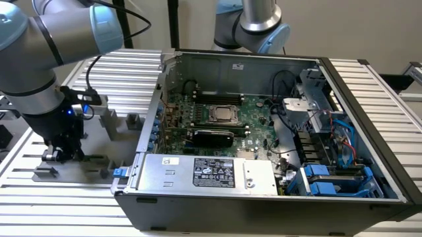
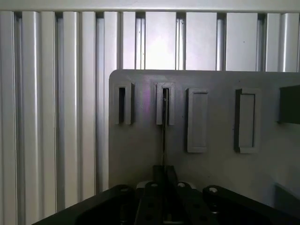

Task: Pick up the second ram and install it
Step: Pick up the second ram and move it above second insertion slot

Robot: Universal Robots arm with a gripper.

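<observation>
Seen edge-on, the second ram [image 2: 163, 136] is a thin dark line running from a slotted holder [image 2: 164, 105] on the grey fixture plate [image 2: 136, 154] down into my gripper [image 2: 164, 182]. The dark fingers [image 2: 158, 177] sit tight against both sides of the stick, shut on it. In the exterior view my gripper [image 1: 64, 155] is low over the same plate [image 1: 82, 173], at the exterior view's left of the open computer case [image 1: 369, 113]. Inside the case, the long black memory slots [image 1: 218, 97] lie just beyond the square CPU socket [image 1: 224, 114].
An empty slotted holder [image 2: 123, 105] and two raised grey blocks [image 2: 198, 119] [image 2: 247, 121] flank the stick's holder. A black-topped card [image 1: 212, 137] and a power supply [image 1: 211, 173] sit in the case. Another arm's base [image 1: 254, 24] stands behind it. Ribbed aluminium table [image 1: 125, 74] surrounds everything.
</observation>
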